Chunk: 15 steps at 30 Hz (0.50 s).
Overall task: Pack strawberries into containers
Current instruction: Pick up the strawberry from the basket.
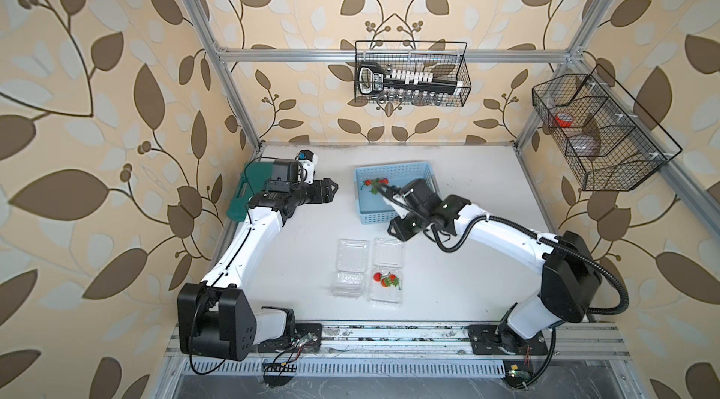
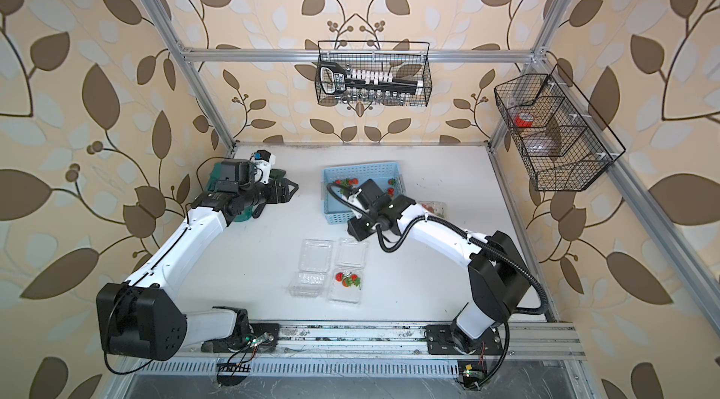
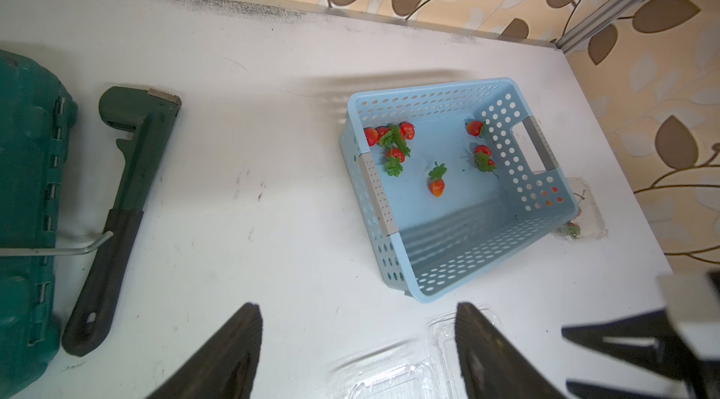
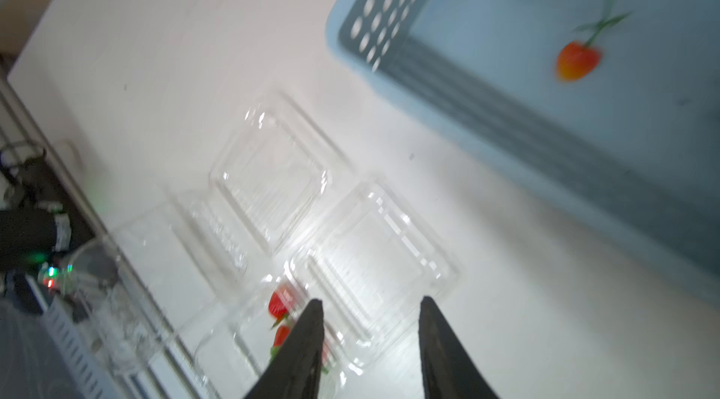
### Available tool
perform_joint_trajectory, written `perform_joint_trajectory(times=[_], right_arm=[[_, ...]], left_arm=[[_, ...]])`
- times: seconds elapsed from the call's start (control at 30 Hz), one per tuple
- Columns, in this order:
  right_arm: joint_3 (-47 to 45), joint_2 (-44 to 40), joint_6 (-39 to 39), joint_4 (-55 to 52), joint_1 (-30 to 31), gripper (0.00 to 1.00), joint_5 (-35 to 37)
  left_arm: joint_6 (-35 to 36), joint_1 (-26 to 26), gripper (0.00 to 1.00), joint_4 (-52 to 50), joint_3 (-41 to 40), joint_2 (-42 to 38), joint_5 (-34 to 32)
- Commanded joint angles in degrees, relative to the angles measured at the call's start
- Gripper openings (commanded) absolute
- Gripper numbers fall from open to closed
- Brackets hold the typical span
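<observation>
Several strawberries (image 3: 436,186) lie in the light blue basket (image 1: 393,169). Two clear containers stand open near the table's front. One (image 1: 350,284) holds nothing, and the other (image 1: 376,296) holds about three strawberries (image 1: 386,280), also seen in the right wrist view (image 4: 278,305). A third container (image 2: 434,209) with berries sits right of the basket. My right gripper (image 1: 392,230) hangs open and empty between the basket and the containers, its fingertips (image 4: 313,309) above the filled container's hinge. My left gripper (image 1: 331,190) is open and empty, left of the basket, high over bare table (image 3: 358,311).
A dark green tool case (image 1: 239,198) and a green pipe wrench (image 3: 124,198) lie at the table's left edge, under my left arm. Two black wire baskets hang on the frame, one at the back (image 1: 411,73) and one on the right (image 1: 600,124).
</observation>
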Motion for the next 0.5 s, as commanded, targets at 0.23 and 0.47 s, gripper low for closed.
perform_joint_trajectory(times=[0.23, 0.47], right_arm=[[23.8, 26.1, -0.1, 3.8, -9.6, 0.47, 1.6], [35.5, 37.8, -1.4, 0.9, -11.1, 0.46, 2.8]], left_arm=[[1.1, -0.4, 0.8, 0.7, -0.1, -1.0, 0.7], [1.3, -0.4, 0.79, 0.7, -0.2, -0.8, 0.5]])
